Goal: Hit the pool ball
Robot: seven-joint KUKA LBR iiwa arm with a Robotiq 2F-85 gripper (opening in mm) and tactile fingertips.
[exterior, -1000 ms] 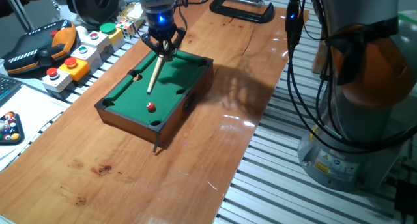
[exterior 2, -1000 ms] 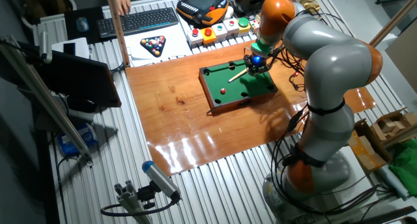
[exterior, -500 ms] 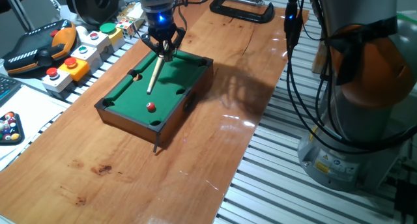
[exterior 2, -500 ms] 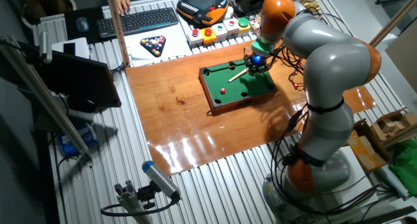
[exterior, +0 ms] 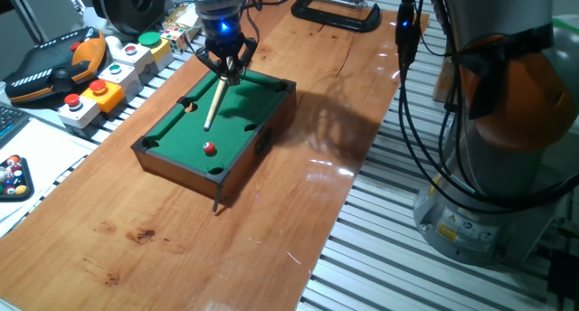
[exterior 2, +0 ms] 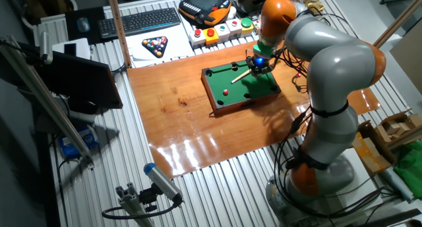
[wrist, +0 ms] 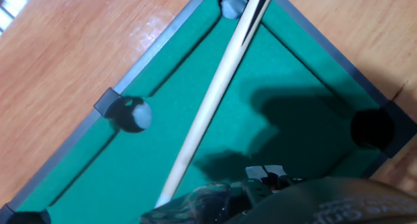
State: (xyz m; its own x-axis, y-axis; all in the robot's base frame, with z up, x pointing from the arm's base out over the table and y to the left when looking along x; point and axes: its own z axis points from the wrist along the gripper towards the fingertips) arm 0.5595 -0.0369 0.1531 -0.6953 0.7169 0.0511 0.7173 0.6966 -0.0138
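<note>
The pool ball (exterior: 210, 149), tiny, red and glossy, rests on the green felt of the miniature pool table (exterior: 177, 136) near its front end. It also shows in the other fixed view as the pool ball (exterior 2: 225, 92) on the table (exterior 2: 232, 100). My gripper (exterior: 227, 69) hangs over the table's far end, shut on a wooden cue stick (exterior: 214, 100) that slants down toward the ball, its tip a short way off it. In the hand view the cue stick (wrist: 215, 94) crosses the felt (wrist: 124, 175) diagonally. The ball is out of that view.
Left of the table stand button boxes (exterior: 116, 73) and a teach pendant (exterior: 56, 65). A black triangle rack of coloured balls (exterior 2: 156, 46) lies on paper beside a keyboard (exterior 2: 142, 20). A black clamp (exterior: 335, 14) sits at the wooden board's far edge.
The gripper and cue have barely shifted, and the red ball lies where it did. A person's hand at the top of the other fixed view is gone.
</note>
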